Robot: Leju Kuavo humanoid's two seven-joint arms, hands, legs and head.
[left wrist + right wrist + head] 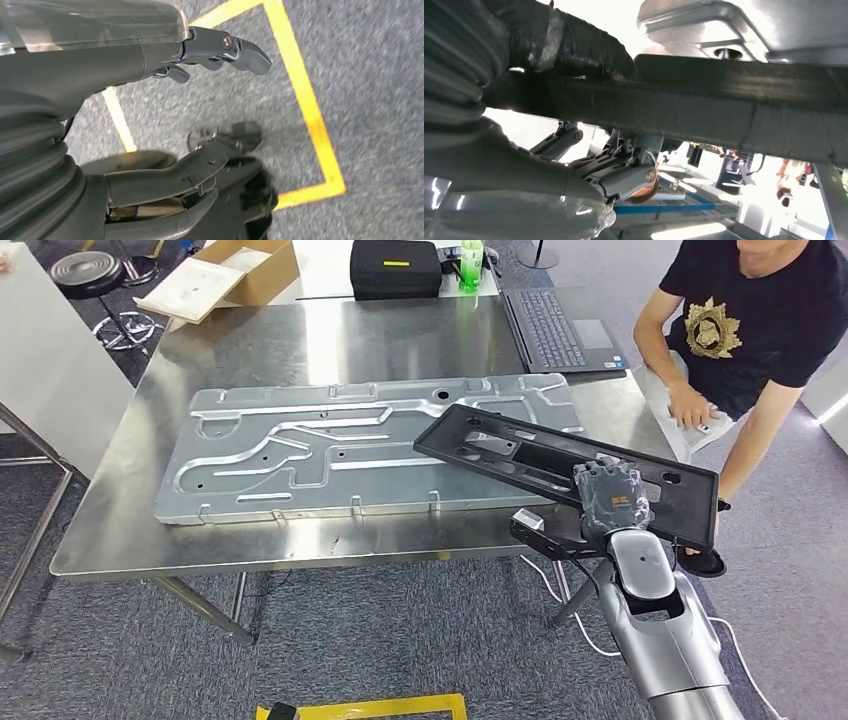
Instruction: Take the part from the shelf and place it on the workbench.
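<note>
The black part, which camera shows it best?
The head view: the whole black part shows, tilted over the workbench, gripped by the right hand. The right wrist view shows just its dark edge up close; the left wrist view shows floor.

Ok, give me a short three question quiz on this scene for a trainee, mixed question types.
1. True or false: the right robot hand holds the black part.
2. Multiple choice: the far end of the black part lies over A) the cardboard box, B) the stamped metal panel, C) the laptop.
3. Fill in: the left robot hand hangs over grey carpet marked with ____ tape.

Key: 1 true. 2 B; the cardboard box and the laptop sit at the far side of the steel workbench. 3 yellow.
</note>
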